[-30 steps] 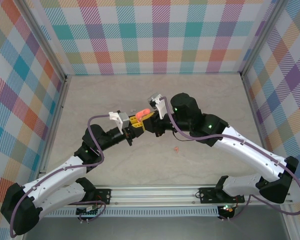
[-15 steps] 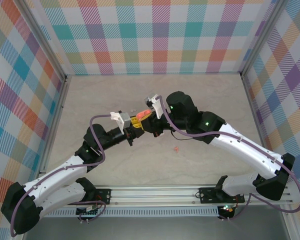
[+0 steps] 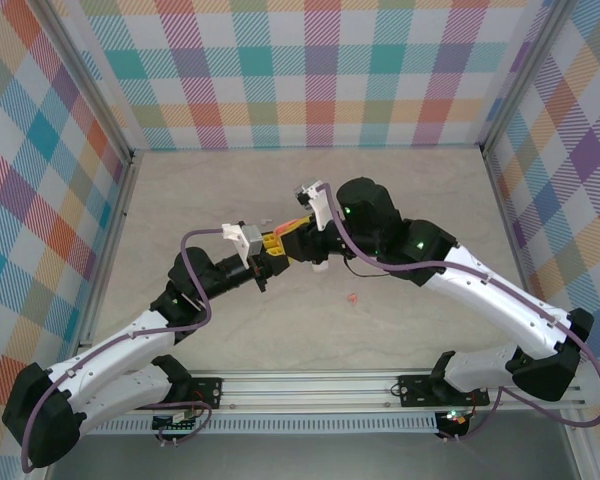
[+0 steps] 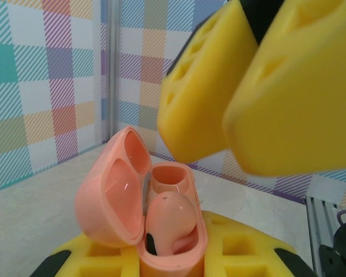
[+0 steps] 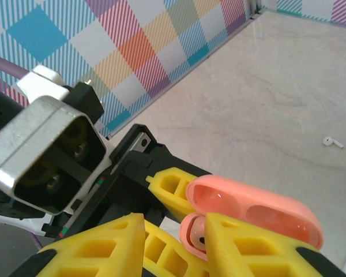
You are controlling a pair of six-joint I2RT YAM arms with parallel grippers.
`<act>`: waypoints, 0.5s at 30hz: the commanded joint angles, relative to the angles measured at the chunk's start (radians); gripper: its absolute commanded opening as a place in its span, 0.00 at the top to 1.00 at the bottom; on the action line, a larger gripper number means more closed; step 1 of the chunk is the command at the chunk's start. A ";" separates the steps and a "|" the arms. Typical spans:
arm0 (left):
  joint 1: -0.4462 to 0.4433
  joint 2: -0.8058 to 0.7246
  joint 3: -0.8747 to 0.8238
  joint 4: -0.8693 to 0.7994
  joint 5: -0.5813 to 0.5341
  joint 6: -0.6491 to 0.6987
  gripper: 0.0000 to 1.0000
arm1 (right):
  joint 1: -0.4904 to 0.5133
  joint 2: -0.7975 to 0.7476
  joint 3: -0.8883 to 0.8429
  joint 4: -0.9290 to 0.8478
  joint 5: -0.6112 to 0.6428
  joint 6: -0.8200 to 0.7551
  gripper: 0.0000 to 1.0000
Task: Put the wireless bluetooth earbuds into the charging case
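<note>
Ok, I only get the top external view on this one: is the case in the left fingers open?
Observer: Yes, the coral-pink case, gripped by the left fingers, has its lid swung up.
Operator: Any earbud inside?
Observer: One pink earbud is seated; the socket behind it is empty.
Operator: Any white ones around?
Observer: One white earbud lies on the table.

2 white-black arms [image 3: 490, 293], yellow fingers [image 4: 288, 86]
</note>
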 commanded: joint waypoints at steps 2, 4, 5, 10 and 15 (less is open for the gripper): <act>-0.011 -0.006 0.035 0.032 0.018 0.014 0.89 | -0.003 -0.015 0.029 -0.016 0.005 0.012 0.70; -0.011 -0.005 0.035 0.032 0.018 0.015 0.89 | -0.003 -0.013 0.028 -0.015 -0.003 0.009 0.75; -0.012 -0.005 0.035 0.032 0.018 0.015 0.89 | -0.003 -0.009 0.029 -0.019 -0.010 0.006 0.77; -0.011 0.000 0.040 0.030 0.018 0.014 0.89 | -0.003 0.015 0.036 -0.037 -0.030 -0.006 0.89; -0.012 0.000 0.048 0.025 0.021 0.015 0.89 | -0.003 0.040 0.032 -0.047 -0.047 -0.011 0.91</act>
